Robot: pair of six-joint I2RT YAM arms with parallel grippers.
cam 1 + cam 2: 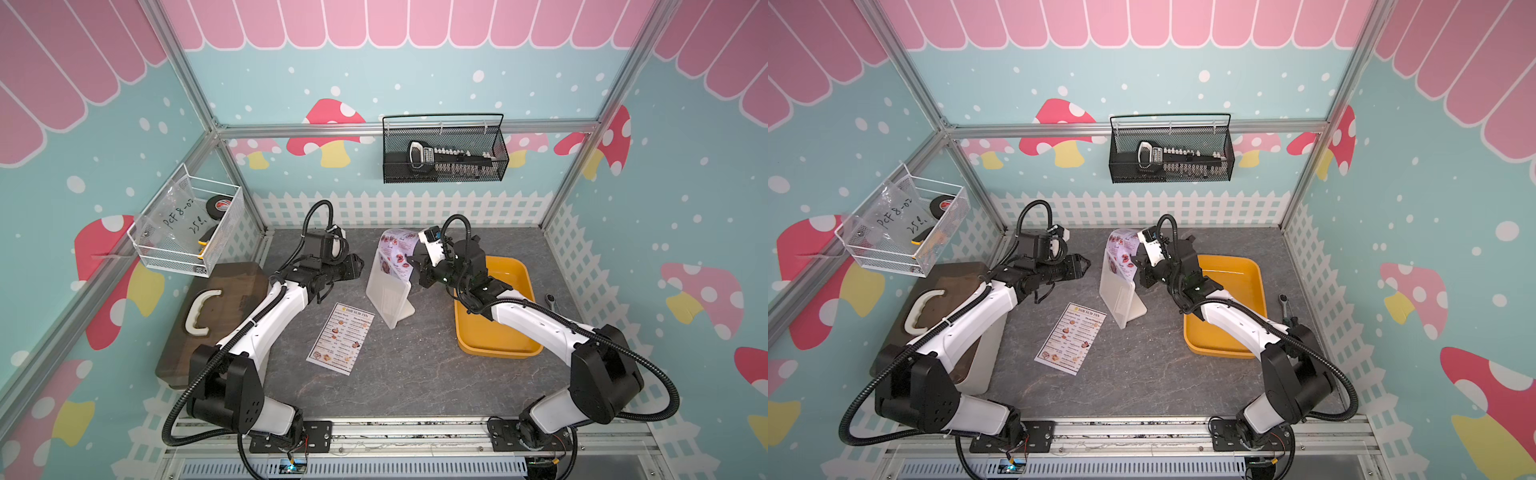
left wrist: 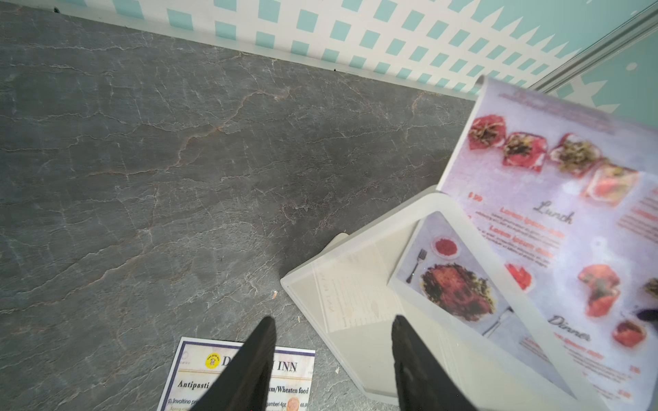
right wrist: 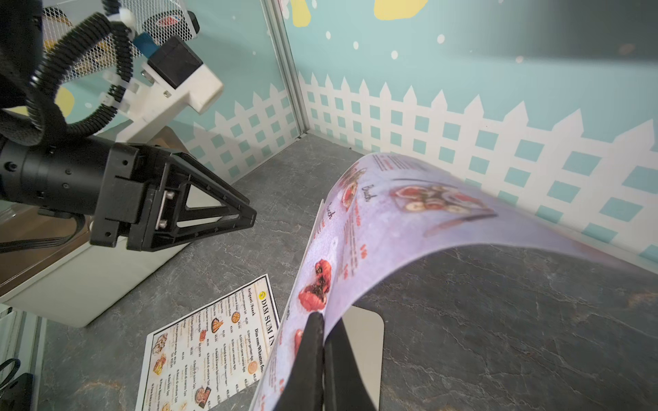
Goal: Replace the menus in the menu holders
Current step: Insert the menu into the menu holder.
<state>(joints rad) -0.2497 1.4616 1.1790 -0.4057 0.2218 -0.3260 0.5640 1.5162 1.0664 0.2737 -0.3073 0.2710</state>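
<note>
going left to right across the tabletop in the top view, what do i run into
brown-topped box with a white handle → DIM SUM INN menu → white menu holder → yellow tray → small metal tool. Left out: the lunch and dinner menu pinched by the right end effector, since it overlaps the holder.

1. A robot lab test cell, dressed up as a toy eatery.
2. An aluminium frame [image 1: 548, 126] boxes it in and carries printed wall panels [image 1: 332, 75] showing mushrooms, a white picket fence and pink awning scallops.
3. The left arm [image 1: 270, 320] and right arm [image 1: 540, 318] are bolted to a metal rail [image 1: 415, 430] at the near edge of the stone-look table [image 1: 415, 374].
4. Wall baskets hold lab oddments: a white wire basket [image 1: 187, 249] with a tape roll [image 1: 222, 204] and a hand-marked bag [image 1: 176, 216], and a black mesh basket [image 1: 444, 174] with a tool [image 1: 440, 160].
5. Restaurant props: a DIM SUM INN menu [image 1: 340, 338], a lunch-and-dinner menu [image 1: 395, 249] and a white menu holder [image 1: 386, 295].
</note>
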